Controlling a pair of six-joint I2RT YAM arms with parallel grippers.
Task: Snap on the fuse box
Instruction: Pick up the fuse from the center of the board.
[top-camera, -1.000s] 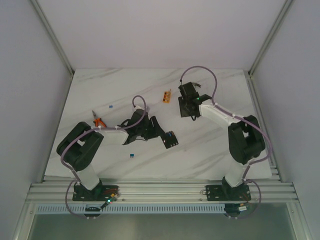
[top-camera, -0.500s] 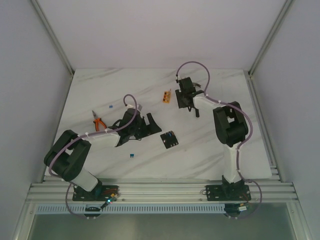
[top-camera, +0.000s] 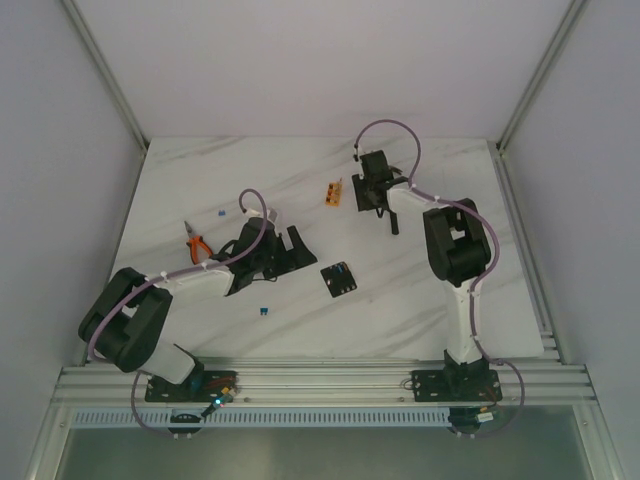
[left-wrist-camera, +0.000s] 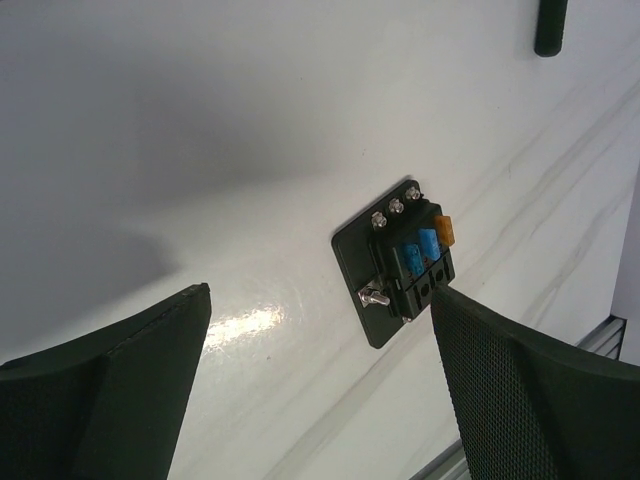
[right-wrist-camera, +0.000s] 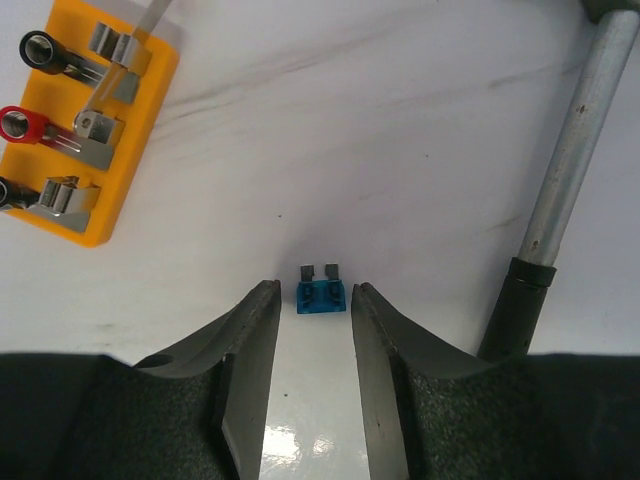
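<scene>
The fuse box lies flat mid-table, a small black square with blue fuses and one orange fuse on top; it also shows in the left wrist view. My left gripper is open and empty, just left of the box, and does not touch it. My right gripper is at the far side of the table, low over the surface. In the right wrist view it is open, with a loose blue fuse lying at its fingertips and not gripped.
An orange terminal block sits left of the right gripper. A hammer with a metal shaft lies on its right. Orange-handled pliers lie at the left. Loose blue fuses lie on the table.
My left gripper has drawn back to the left, away from the fuse box. My right gripper has moved farther back and down beside the orange block, over the loose blue fuse.
</scene>
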